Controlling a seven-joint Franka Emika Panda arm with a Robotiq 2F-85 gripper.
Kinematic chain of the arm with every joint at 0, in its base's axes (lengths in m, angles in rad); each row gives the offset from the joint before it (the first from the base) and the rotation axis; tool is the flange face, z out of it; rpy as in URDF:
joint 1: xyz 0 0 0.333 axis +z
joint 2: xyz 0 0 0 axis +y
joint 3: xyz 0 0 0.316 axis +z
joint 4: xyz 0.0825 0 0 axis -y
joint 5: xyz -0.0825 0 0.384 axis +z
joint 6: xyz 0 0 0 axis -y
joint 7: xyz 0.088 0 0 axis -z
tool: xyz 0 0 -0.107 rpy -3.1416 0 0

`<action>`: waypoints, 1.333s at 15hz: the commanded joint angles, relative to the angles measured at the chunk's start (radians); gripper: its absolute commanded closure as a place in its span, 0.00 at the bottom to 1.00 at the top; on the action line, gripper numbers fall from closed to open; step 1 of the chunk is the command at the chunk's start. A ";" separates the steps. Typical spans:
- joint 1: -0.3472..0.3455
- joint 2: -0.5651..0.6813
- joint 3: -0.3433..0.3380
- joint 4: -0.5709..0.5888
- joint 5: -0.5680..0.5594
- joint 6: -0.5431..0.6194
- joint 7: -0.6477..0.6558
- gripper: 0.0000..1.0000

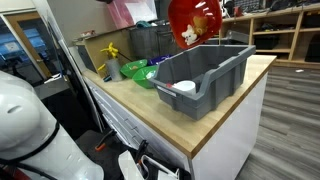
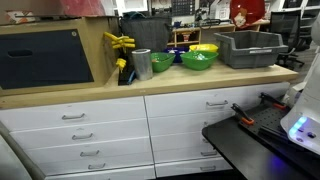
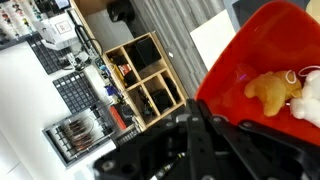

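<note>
**Wrist view with both exterior views, a single moment.** My gripper (image 3: 203,128) enters from the lower edge of the wrist view. Its dark fingers are closed on the rim of a red bowl (image 3: 268,55), which I hold tilted in the air. Inside the bowl lie a pale yellow object (image 3: 268,92) and a white object (image 3: 311,100), both too blurred for me to identify. In both exterior views the bowl hangs at the top of the frame, above a gray bin (image 1: 222,72) and clear of its rim. The bin stands on a wooden counter (image 1: 232,115) near one end, and a white item (image 1: 184,88) rests in its near corner. A green bowl (image 1: 146,76) sits on the counter just beside the bin. In an exterior view, white drawers (image 2: 90,130) run below the counter top. Past the bowl, the wrist view shows a wooden shelf unit (image 3: 145,80) standing on the floor.
</note>
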 commanded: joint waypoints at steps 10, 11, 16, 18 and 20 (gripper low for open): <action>0.237 -0.002 -0.284 -0.059 -0.046 0.370 -0.150 0.99; 0.256 0.001 -0.311 -0.056 -0.057 0.379 -0.155 0.99; 0.265 0.033 -0.342 -0.038 -0.047 0.390 -0.139 0.99; 0.209 0.063 -0.295 -0.021 -0.018 0.379 -0.117 0.99; 0.131 0.104 -0.224 0.006 0.023 0.362 -0.078 0.99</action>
